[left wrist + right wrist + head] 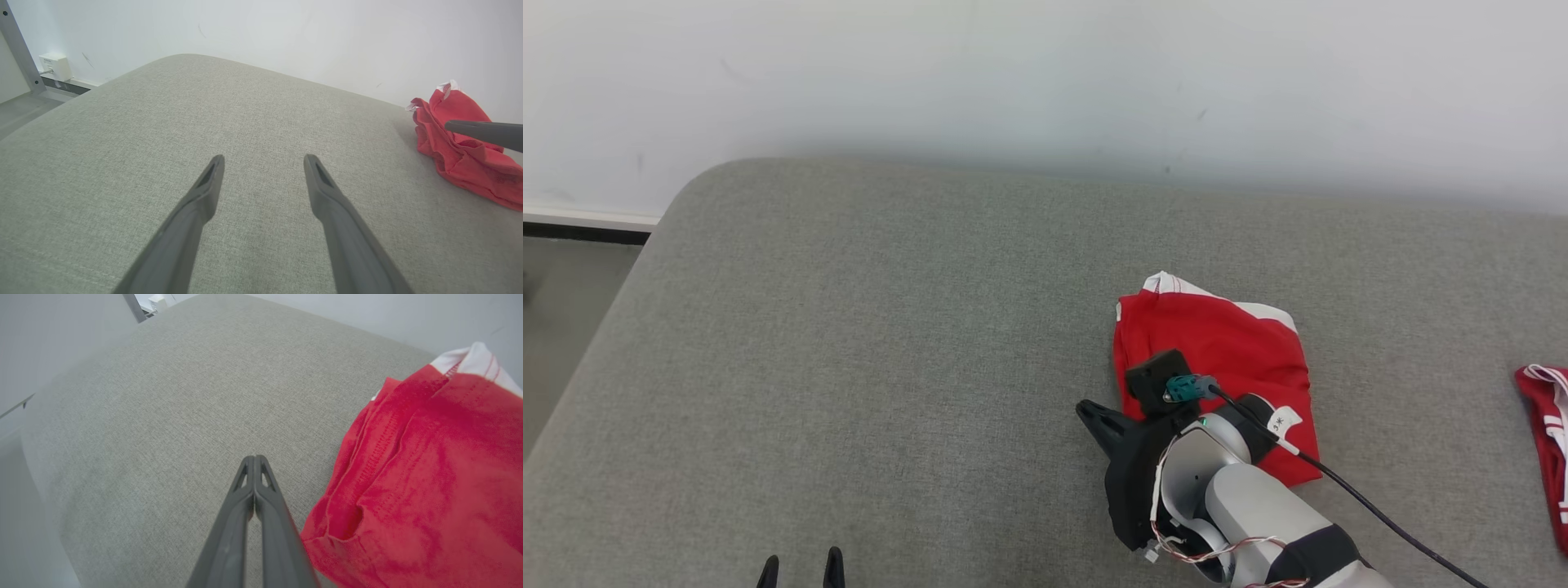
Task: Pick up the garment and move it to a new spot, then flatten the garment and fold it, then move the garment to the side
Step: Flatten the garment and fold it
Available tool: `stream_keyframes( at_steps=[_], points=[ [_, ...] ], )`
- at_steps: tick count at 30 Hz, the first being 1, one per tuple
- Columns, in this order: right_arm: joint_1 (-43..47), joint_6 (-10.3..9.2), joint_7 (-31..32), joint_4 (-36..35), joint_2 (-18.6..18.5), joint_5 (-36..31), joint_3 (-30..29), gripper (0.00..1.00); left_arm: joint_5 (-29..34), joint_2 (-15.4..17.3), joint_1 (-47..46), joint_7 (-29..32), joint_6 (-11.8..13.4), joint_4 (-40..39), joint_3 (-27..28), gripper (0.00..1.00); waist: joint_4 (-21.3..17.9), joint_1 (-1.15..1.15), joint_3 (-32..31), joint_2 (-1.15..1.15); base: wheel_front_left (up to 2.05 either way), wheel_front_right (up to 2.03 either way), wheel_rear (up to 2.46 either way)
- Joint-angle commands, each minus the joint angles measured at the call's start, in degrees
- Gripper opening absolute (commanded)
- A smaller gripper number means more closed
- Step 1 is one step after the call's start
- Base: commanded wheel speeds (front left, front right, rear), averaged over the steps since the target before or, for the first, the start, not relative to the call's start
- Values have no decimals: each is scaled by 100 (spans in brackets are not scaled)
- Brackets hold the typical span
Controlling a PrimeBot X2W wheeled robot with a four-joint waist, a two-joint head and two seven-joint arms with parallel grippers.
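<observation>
I see the red garment (1217, 343) lying bunched on the grey cushion (890, 327), right of centre, w/ its white-trimmed edge toward the wall (1045, 73). My R gripper (1085, 407) sits just beside its left edge, fingers pressed together w/ nothing between them, tips over bare cushion. L gripper (800, 565) is well apart at lower left, fingers spread wide, holding nothing; another red cloth (1543, 441) lies at the far right.

Head camera looks down on the cushion (849, 367); wrist cameras skim it, sharing the garment (1217, 335).
</observation>
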Motion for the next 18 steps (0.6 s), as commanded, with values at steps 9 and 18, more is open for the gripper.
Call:
stream_keyframes(
  at_steps=[9,18],
  points=[
    [185,-16,-502,-471,-367,160,-375,0,12,-8,197,-15,48,-40,88,100,-223,0,-225,0,0,0,0],
    [207,-16,-1061,230,-328,-1235,-2573,0,36,-7,126,-15,12,-109,13,100,-140,0,-127,0,0,0,0]
  ],
)
